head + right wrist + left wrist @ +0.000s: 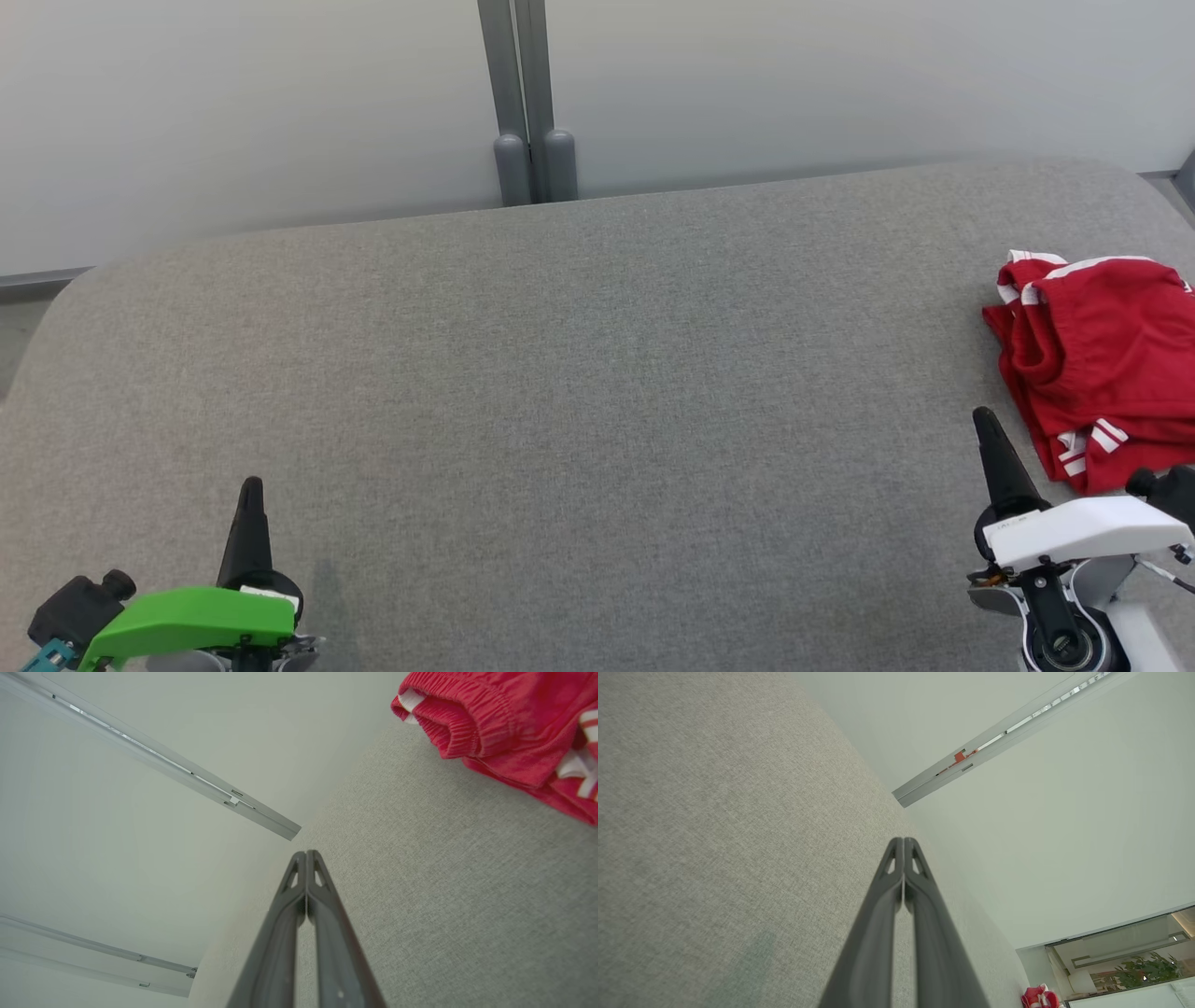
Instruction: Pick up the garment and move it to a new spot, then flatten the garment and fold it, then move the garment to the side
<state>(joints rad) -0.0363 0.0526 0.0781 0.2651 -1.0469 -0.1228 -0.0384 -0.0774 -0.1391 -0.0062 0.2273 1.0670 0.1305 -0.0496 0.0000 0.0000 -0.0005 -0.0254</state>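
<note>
The garment [1102,364] is a red pair of shorts with white stripes, lying folded in a heap at the far right of the grey fabric surface [560,392]. The right wrist view has the garment [509,728] at its upper right, elastic waistband showing. A small red bit of the garment [1038,997] sits far off in the left wrist view. My right gripper [982,417] hovers just left of the garment, shut and empty, fingertips pressed together [306,853]. My left gripper [251,485] is at the lower left, far from it, also shut on nothing [903,840].
A pale wall with a grey post [527,103] stands behind the surface's far edge. The surface rounds off at its left corner [56,299]. Wide bare fabric lies between the two grippers.
</note>
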